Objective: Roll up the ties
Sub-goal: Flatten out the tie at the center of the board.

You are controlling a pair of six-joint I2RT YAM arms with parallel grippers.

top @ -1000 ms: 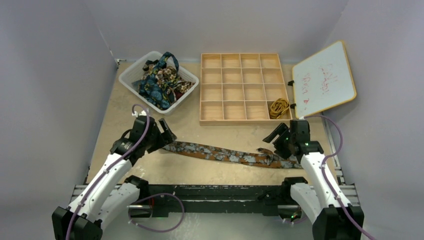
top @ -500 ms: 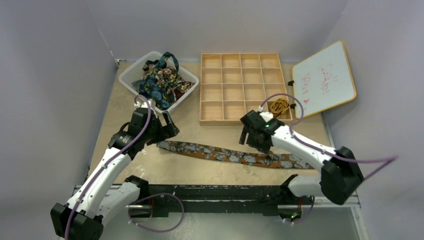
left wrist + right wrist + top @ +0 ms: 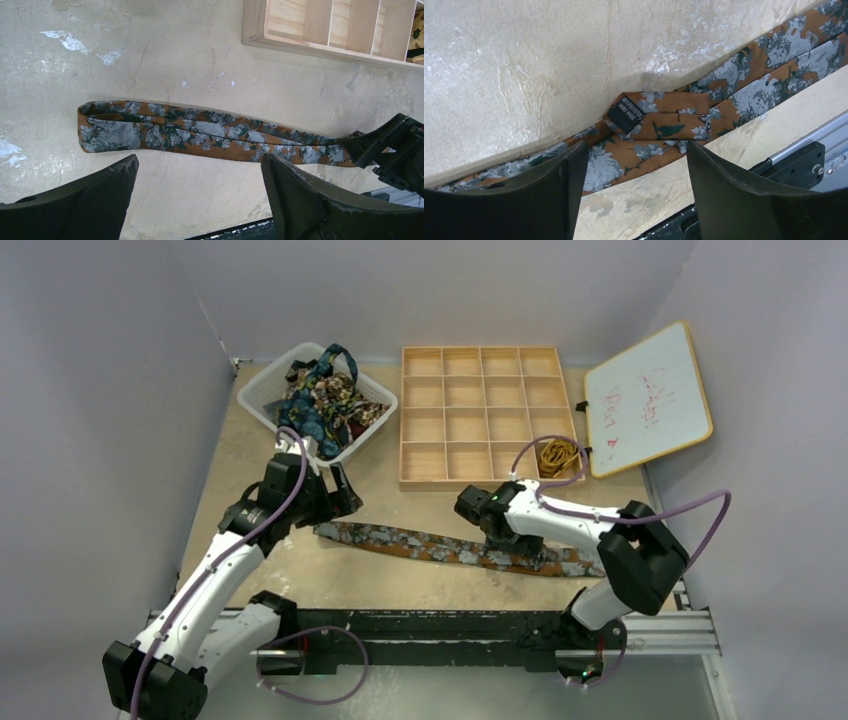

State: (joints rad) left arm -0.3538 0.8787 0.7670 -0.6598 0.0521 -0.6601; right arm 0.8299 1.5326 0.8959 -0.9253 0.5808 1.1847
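Hovering with jaws spread wide, the right gripper (image 3: 635, 150) hangs low over the orange-and-grey tie (image 3: 440, 547), by its black label (image 3: 626, 113). The left gripper (image 3: 199, 160), also spread, hangs near the tie's other end. The tie lies unrolled across the surface (image 3: 400, 505).

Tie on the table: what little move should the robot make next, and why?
Probably lower the right jaws onto the orange-brown tie and pinch it near its black label. Both sets of jaws stand open and hold nothing, the tie lies flat, and the right jaws hang over that spot.
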